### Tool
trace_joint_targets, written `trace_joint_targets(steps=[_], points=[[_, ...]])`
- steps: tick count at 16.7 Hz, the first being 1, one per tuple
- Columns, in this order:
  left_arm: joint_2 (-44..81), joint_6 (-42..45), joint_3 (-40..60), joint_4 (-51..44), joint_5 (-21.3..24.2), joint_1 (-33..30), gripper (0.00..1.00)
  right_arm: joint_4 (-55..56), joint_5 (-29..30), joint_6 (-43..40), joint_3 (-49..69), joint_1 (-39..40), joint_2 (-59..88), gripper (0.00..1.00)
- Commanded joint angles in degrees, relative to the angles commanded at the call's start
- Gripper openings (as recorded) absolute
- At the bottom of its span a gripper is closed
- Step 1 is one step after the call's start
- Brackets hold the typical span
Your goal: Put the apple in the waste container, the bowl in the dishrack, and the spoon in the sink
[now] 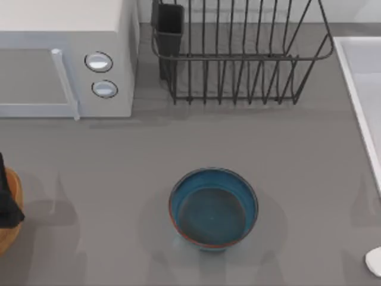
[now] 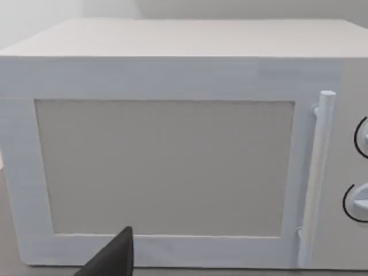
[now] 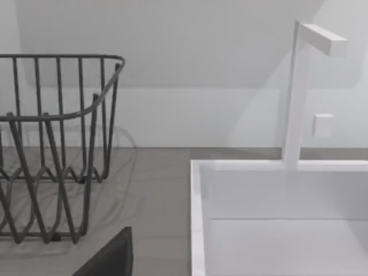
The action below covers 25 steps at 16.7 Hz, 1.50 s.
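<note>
Top view shows the round blue-teal bowl (image 1: 214, 207) at lower centre, claw states untellable; a rim grasp could slip off its curved wall.

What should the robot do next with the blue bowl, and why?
Probably bring one gripper down over the bowl to grasp its rim. The bowl sits upright on the grey table, untouched, while the dishrack stands behind it. The apple isn't visible, and the spoon lies at the table's right edge, near the sink.

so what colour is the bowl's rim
Reddish-brown, around the blue-teal bowl; clearest in the top view.
</note>
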State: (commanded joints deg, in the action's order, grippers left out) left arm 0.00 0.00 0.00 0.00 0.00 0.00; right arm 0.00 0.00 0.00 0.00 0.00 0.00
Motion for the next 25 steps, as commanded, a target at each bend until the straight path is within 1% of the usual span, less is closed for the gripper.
trace_joint_targets(steps=[3, 5, 9, 13, 18, 22, 25], points=[[0.0, 0.0, 0.0, 0.0, 0.0, 0.0, 1.0, 0.0, 0.0, 0.0, 0.0, 0.0, 0.0, 1.0], [0.0, 0.0, 0.0, 0.0, 0.0, 0.0, 1.0, -1.5, 0.1, 1.2, 1.7, 1.4, 1.7, 1.0], [0.0, 0.0, 0.0, 0.0, 0.0, 0.0, 1.0, -9.7, 0.3, 7.2, 11.5, 8.4, 12.2, 1.0], [0.0, 0.0, 0.0, 0.0, 0.0, 0.0, 1.0, -22.2, 0.6, 15.8, 27.7, 17.9, 31.0, 1.0], [0.0, 0.0, 0.0, 0.0, 0.0, 0.0, 1.0, -40.7, 0.6, 26.9, 51.6, 29.2, 60.4, 1.0], [0.0, 0.0, 0.0, 0.0, 0.0, 0.0, 1.0, -54.8, 0.5, 34.0, 69.9, 35.5, 83.4, 1.0], [0.0, 0.0, 0.0, 0.0, 0.0, 0.0, 1.0, -63.3, 0.3, 37.6, 81.0, 38.2, 97.2, 1.0]])
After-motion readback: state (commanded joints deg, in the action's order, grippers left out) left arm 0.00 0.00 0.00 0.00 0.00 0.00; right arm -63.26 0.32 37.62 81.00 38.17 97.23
